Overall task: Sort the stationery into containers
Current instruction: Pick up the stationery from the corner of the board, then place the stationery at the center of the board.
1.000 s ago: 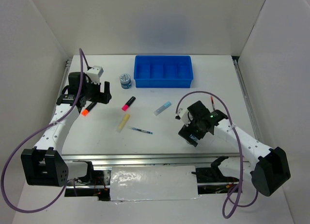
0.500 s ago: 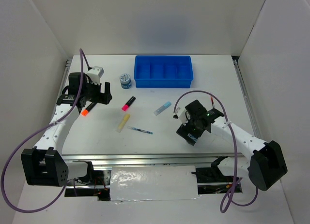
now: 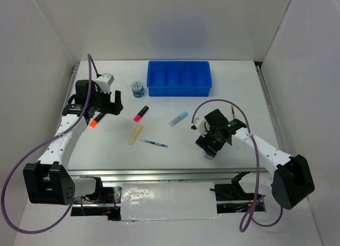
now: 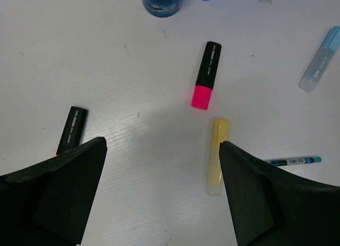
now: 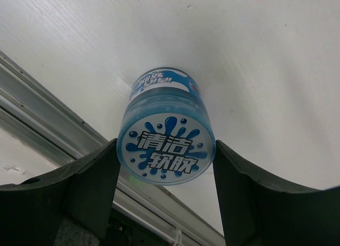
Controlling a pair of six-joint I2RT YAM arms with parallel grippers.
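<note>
We are at the pick-up of one small round blue-and-white tub [image 5: 167, 132]. It sits well apart from the blue tray [image 3: 179, 90], on the arm-base side of it and roughly in line with the tray's right end, near the metal rail [image 5: 48, 92] at the table edge.

The right gripper [image 5: 166, 150] has one finger on each side of the tub, and the pads are at its wall or almost there. We cannot tell whether they already press on it. The left gripper [image 4: 162, 144] is spread wide with nothing in it and hangs off the tray's left end, above the orange marker [image 3: 95, 121].

We judge the tub light and rigid, with a glossy printed face and a smooth curved wall. That wall can slip or roll out of flat pads if they meet it off-centre. The best hold is across the full width, on the wall below the printed face and centred between the fingers. A firm squeeze should do no harm.

The second tub [image 3: 137, 87] stands just beside the tray's left end. On the arm-base side of the tray lie the pink marker [image 3: 141, 113], the pale yellow marker [image 3: 135, 134], the light blue marker [image 3: 178, 118] and the thin pen [image 3: 154, 143]. The tray's compartments look empty, so we judge the sorting barely begun.
</note>
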